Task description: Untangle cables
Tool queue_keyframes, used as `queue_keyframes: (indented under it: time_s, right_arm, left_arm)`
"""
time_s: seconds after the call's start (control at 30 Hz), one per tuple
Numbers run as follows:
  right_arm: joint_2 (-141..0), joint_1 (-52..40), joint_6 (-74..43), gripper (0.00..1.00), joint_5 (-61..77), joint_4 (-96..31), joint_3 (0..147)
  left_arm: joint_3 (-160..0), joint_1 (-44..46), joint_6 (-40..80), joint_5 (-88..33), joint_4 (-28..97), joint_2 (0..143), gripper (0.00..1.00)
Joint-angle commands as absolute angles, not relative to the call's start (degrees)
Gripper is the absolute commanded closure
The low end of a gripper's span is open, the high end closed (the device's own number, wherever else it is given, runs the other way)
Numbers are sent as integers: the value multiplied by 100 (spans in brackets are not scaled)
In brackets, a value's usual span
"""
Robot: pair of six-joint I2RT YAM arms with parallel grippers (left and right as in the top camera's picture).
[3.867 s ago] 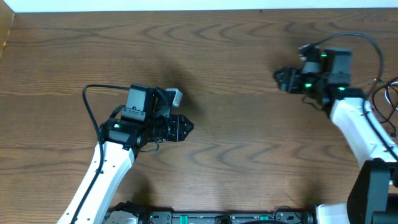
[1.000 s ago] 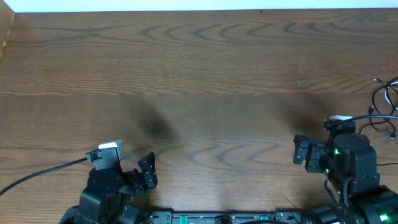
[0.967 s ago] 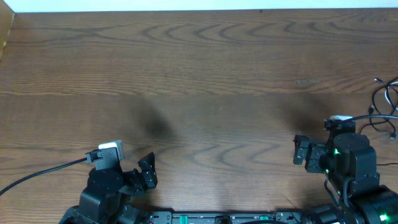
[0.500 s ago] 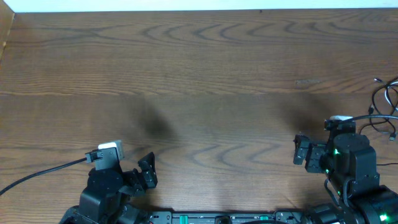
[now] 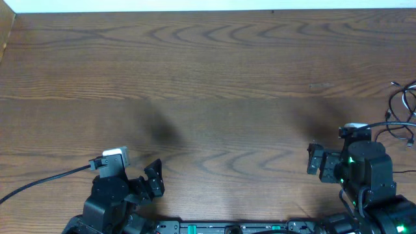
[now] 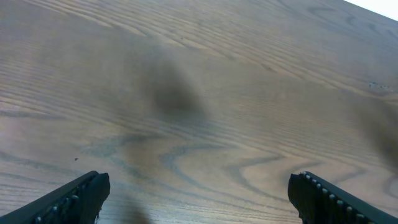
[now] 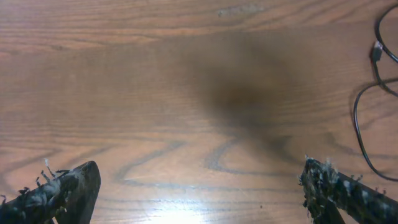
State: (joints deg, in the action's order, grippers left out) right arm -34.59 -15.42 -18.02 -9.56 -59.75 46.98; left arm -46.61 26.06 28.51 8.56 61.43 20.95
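Two black two-finger grippers low at the near edge of a brown wood-grain tabletop [image 5: 214,78], well apart from each other. Left gripper [image 5: 154,177] at the near left, fingers spread wide in its wrist view [image 6: 199,202], one ridged fingertip in each lower corner, only wood grain and a dark shadow patch between them. Right gripper [image 5: 316,159] at the near right, likewise spread wide [image 7: 199,186], frayed-looking padding on both fingertips, pinching nothing.

Thin dark cables in loose loops [image 5: 403,107] against the far right edge of the table, partly cut off by the frame; just beyond and to the right of the right gripper, not touching it. In the right wrist view, one slim black loop with a small plug end [image 7: 360,115] along the right border, flat on the wood. Whether black and white cords cross there: cannot tell at this size.

Broad stretch of bare wood across the middle and far side, from the narrow white strip [image 5: 195,5] along the far edge down to the arms. Thick black arm cable [image 5: 45,177] trailing off the left edge from the left wrist.
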Motion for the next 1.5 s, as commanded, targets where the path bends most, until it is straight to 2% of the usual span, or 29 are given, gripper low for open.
queue_keyframes:
  time_s: [0.0, 0.13, 0.33, 0.7, 0.97, 1.4, 1.47]
  right_arm:
    - [-3288, -1459, -1815, 1, -1063, -6016, 4517]
    - [-2853, -1466, -1817, 1, -1055, -5684, 4125]
    - [-1739, -1393, -1706, 1, -1035, -4305, 3017]
    - [-169, -622, -1702, 1, -475, -2477, 1739]
    - [-32, -480, -757, 1, -82, -1529, 1258]
    - [-30, -480, -757, 1, -91, 650, 16]
    - [-30, -445, -760, 1, -95, 663, 30]
  left_arm:
    - [-4617, 2633, 2882, 969, 6141, 2086, 4]
    - [-4617, 2633, 2882, 969, 6141, 2086, 4]
    - [-4617, 2633, 2882, 969, 6141, 2086, 4]
    - [-4617, 2633, 2882, 969, 6141, 2086, 4]
    - [-4617, 2633, 2882, 969, 6141, 2086, 4]
    - [-4617, 2633, 2882, 969, 6141, 2086, 4]
    - [-4617, 2633, 2882, 969, 6141, 2086, 4]
